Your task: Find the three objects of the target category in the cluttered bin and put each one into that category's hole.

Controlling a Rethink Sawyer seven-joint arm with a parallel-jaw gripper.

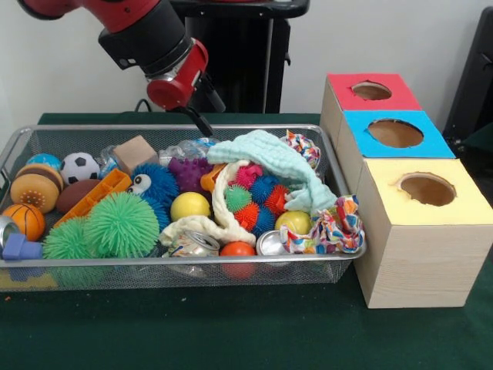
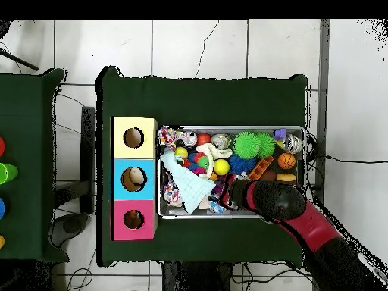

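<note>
Three wooden boxes beside the bin [image 1: 185, 129], in a row running away from the front camera: yellow-topped box [image 1: 422, 231] nearest, blue-topped box [image 1: 393, 132] behind it, red-topped box [image 1: 368, 91] farthest, each with a round hole in its top. Silver wire-mesh bin on the green table [image 1: 231, 331], just beside the yellow-topped box, crammed with toys. Along its near wall: small orange ball [image 1: 237, 249], crushed silver can [image 1: 192, 244], two green spiky balls [image 1: 122, 223], purple-blue block at the corner [image 1: 19, 248]. Farther in: yellow ball [image 1: 189, 206], blue furry toy with eyes [image 1: 152, 185], orange basketball [image 1: 25, 220], knotted multicolour rope [image 1: 331, 227] at the box-side corner. Mid-bin: cluster of small spiky balls in pink, green, blue and orange [image 1: 254, 199], ringed by a cream rope. Toward the far wall: pale mint cloth [image 1: 277, 162] draped over the pile, purple spiky ball [image 1: 189, 171], wooden cube [image 1: 135, 151], small soccer ball [image 1: 79, 166]. Above the far rim: red and black arm [image 1: 154, 38], angled downward, gripper [image 1: 202, 123] reaching just over the rim near the bin's middle. Cannot tell from either view whether the claw is spread or pressed together.
</note>
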